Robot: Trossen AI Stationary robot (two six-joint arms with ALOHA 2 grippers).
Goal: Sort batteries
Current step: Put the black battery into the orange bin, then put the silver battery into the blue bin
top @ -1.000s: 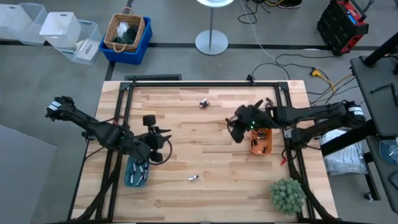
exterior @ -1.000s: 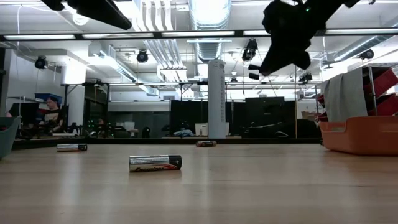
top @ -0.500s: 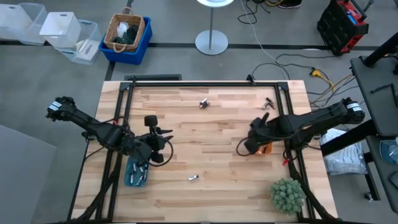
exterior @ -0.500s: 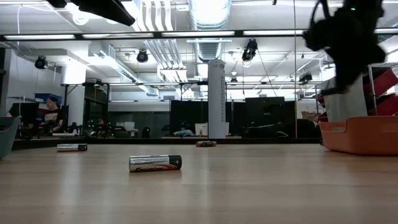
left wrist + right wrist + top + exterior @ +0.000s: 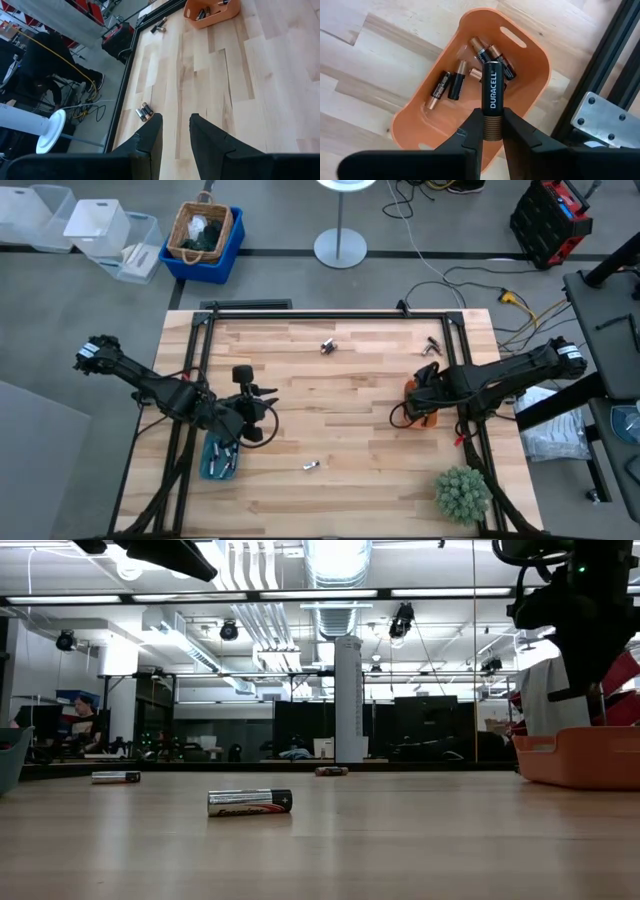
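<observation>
The right gripper (image 5: pixel 489 131) hangs directly above the orange tray (image 5: pixel 420 132), its fingers clamped on a black-and-copper Duracell battery (image 5: pixel 490 100) that points down into the tray. Several more batteries (image 5: pixel 449 86) lie loose on the tray's floor. The left gripper (image 5: pixel 175 131) waits well away from the orange tray, beside the teal tray (image 5: pixel 219 459), fingers slightly apart and holding nothing. Several batteries lie out on the table between the two trays.
</observation>
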